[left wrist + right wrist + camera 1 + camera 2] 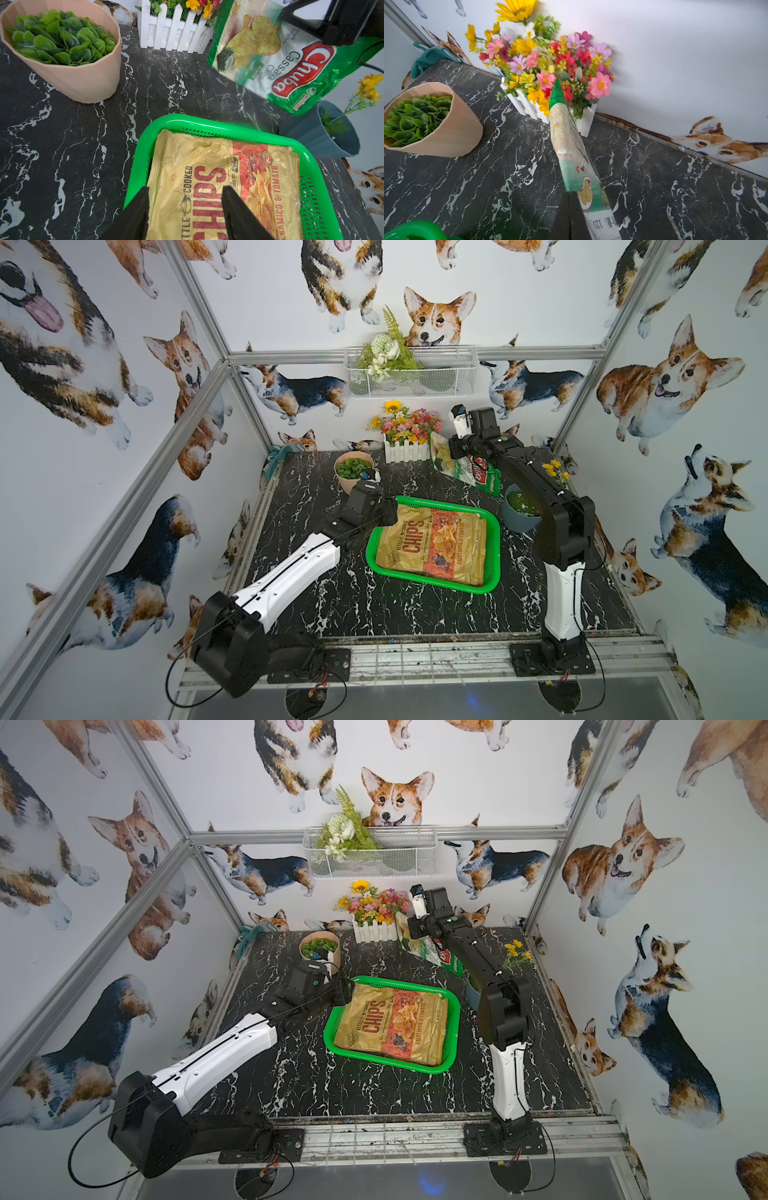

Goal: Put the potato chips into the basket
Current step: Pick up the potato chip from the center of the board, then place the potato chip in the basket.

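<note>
The green basket (449, 507) (407, 986) (207, 122) lies mid-table, and a tan "CHIPS" bag (432, 545) (392, 1025) (207, 166) lies flat in it and fills it. My left gripper (185, 191) (388, 510) hovers open over that bag's far-left end, with nothing between its fingers. The green-white "Chuba" bag (461, 466) (419, 946) (270, 62) (569, 135) hangs tilted above the back of the table, beside the flower box. My right gripper (571, 193) (465, 452) is shut on its edge.
A peach pot of green leaves (353, 472) stands behind the left gripper. At the back is a white picket flower box (405, 448). A blue-grey pot (519, 510) sits right of the basket, under my right arm. A white wire basket (411, 373) hangs on the back wall.
</note>
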`<state>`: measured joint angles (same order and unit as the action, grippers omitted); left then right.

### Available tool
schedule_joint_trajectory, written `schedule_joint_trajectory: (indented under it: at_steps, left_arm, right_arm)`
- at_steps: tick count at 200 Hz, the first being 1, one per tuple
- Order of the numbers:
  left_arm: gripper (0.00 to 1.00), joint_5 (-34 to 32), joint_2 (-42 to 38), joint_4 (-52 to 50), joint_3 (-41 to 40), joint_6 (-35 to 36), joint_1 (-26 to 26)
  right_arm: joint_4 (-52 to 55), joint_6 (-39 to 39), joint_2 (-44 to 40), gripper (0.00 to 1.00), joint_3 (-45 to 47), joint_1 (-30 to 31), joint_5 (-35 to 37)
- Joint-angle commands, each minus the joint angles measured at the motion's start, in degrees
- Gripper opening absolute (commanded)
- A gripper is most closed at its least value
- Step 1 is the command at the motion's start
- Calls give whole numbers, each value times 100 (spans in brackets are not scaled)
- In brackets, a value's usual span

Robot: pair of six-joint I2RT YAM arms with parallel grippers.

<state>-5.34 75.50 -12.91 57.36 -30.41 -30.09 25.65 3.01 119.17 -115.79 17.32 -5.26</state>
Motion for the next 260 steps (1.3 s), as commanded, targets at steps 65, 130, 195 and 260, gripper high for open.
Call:
schedule_joint_trajectory:
  at_steps: [65, 130, 195, 260]
  left_arm:
    - [60, -23, 15, 165, 88, 47, 4]
    - [60, -546, -532, 165, -339, 45, 9]
    - [60, -1027, -1031, 127, -469, 260, 181]
    - [60, -1157, -1404, 437, -837, 114, 616]
  right_arm:
    - [-843, 227, -941, 0, 510, 329, 442]
    - [-1407, -7, -2162, 0, 1708, 678, 379]
    - [-1201, -399, -3489, 0, 2861, 1246, 94]
    - [-1228, -861, -4629, 0, 4356, 1793, -819]
